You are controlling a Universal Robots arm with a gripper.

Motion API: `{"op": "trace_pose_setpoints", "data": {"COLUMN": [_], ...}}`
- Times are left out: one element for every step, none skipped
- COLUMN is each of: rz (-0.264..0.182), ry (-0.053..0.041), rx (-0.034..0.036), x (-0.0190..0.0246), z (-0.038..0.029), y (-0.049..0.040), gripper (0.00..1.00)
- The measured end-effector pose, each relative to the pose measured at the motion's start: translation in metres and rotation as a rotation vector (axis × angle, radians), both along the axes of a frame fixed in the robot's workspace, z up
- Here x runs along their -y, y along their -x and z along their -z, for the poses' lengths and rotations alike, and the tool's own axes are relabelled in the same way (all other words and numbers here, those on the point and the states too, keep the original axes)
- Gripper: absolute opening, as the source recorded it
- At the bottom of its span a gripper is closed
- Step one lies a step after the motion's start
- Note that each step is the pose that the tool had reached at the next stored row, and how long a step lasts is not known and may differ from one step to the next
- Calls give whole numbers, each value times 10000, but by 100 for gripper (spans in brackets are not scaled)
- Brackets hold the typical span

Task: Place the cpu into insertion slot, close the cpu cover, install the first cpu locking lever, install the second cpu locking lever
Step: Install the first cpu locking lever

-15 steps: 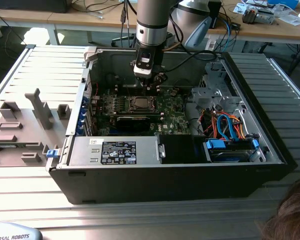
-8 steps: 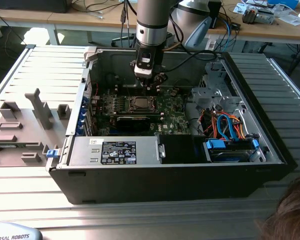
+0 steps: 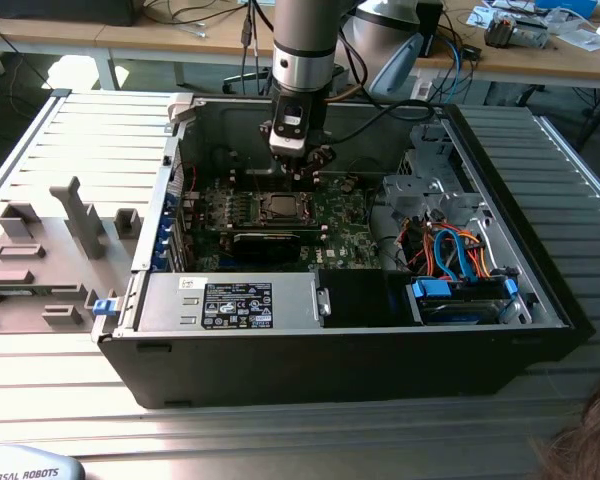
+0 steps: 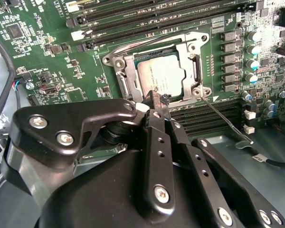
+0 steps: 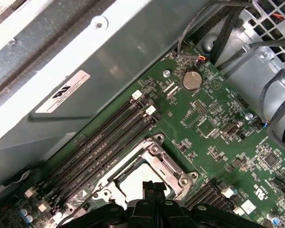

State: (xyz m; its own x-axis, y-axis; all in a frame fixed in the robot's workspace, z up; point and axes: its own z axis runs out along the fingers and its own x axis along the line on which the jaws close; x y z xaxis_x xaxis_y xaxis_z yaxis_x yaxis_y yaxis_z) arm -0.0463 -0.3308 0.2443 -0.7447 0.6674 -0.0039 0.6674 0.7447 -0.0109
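Note:
The cpu (image 4: 161,78) lies flat in its socket on the green motherboard, silver top up, also visible in the exterior view (image 3: 279,208). The cpu cover (image 4: 119,71) rests down over it as a silvery frame, seen too in the first wrist view (image 5: 170,170). A thin metal locking lever (image 4: 224,121) juts out from one socket corner, away from the frame. My gripper (image 4: 156,100) is shut with nothing between its fingers, its tip at the socket's edge; whether it touches the cover I cannot tell. In the exterior view the gripper (image 3: 298,172) hangs just behind the socket.
The open black case (image 3: 540,300) walls the board in. A labelled power supply (image 3: 235,303) sits in front, a drive cage with orange and blue cables (image 3: 460,260) on the exterior view's right. Memory slots (image 4: 147,19) run beside the socket. Grey fixtures (image 3: 80,215) stand outside.

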Motion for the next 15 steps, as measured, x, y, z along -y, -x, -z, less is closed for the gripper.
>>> {"op": "trace_pose_setpoints", "data": {"rz": [-14, -27, -45, -54, -66, -85, -100, -112, -129, -142, -153, -166, -179, -191, -205], "ry": [1, 1, 0, 0, 0, 1, 1, 1, 0, 1, 1, 1, 1, 1, 1], "rx": [0, 0, 0, 0, 0, 0, -1, -1, 0, 0, 0, 0, 0, 0, 0], "x": [0, 0, 0, 0, 0, 0, 0, 0, 0, 0, 0, 0, 0, 0, 0], "z": [0, 0, 0, 0, 0, 0, 0, 0, 0, 0, 0, 0, 0, 0, 0], "y": [0, 0, 0, 0, 0, 0, 0, 0, 0, 0, 0, 0, 0, 0, 0], "gripper": [11, 11, 11, 11, 11, 11, 11, 11, 11, 11, 11, 11, 11, 11, 11]}}
